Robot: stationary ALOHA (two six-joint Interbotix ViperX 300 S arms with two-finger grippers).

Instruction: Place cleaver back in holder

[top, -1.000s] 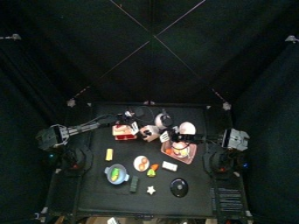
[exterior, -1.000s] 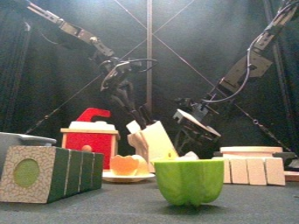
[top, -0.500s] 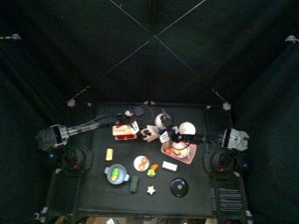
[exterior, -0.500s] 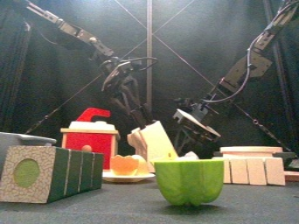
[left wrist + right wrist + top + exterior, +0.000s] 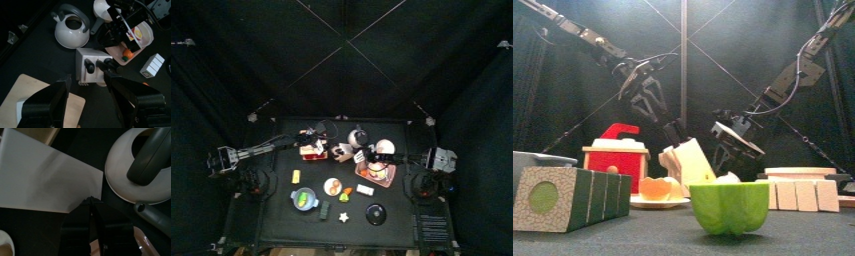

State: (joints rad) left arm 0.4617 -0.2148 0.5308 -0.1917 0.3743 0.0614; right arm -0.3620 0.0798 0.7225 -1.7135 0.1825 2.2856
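**While the holder leans, a slip could spill the knives**

Because the fingers (image 5: 50, 102) of the left gripper (image 5: 87, 87) stand wide apart and hold nothing, the cleaver is not in that hand. It hangs above the white holder (image 5: 93, 72), where three black handles (image 5: 103, 63) stick out of the top. I judge the cleaver to be one of them, though I cannot tell which, nor how deep its blade sits.

The right gripper (image 5: 92, 203) has its fingers (image 5: 80, 223) drawn nearly together at a corner of the holder's white face, and seems to rest against it there. The front view shows the holder tilted rather than flat on the table (image 5: 40, 55).

The main risk lies in that small contact. If it slips or pulls away too soon, the leaning holder could tip over or drop hard, and a loosely seated cleaver could slide back out.

The left arm has hazards close by too. The white kettle (image 5: 70, 31) and the wooden board (image 5: 27, 95) sit near the holder, so a careless sweep could knock a handle or nudge the kettle.
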